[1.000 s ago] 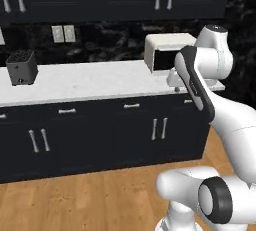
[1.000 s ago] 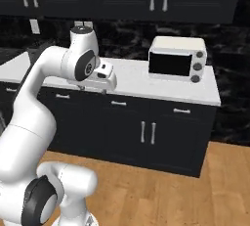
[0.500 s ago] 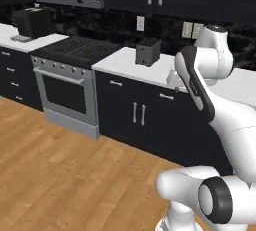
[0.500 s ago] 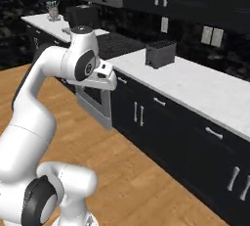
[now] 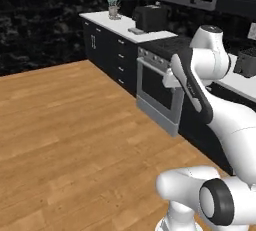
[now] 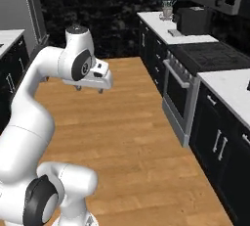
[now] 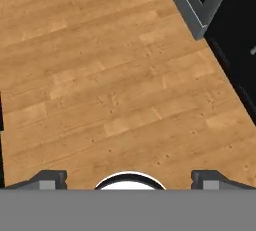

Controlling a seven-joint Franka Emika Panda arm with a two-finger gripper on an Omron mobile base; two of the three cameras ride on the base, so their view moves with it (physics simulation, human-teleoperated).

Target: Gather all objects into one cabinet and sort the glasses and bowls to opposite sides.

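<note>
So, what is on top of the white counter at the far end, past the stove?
On the white counter stand a potted plant, a boxy black machine and a small flat thing. What lies behind the machine is covered.

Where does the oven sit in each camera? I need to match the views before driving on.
Left base view: the oven is right of centre, below the cooktop.
Right base view: oven, right of centre.
Hand view: the grey-framed corner at top right is likely its door.
Shared landmark: the wooden floor in front of it.
</note>
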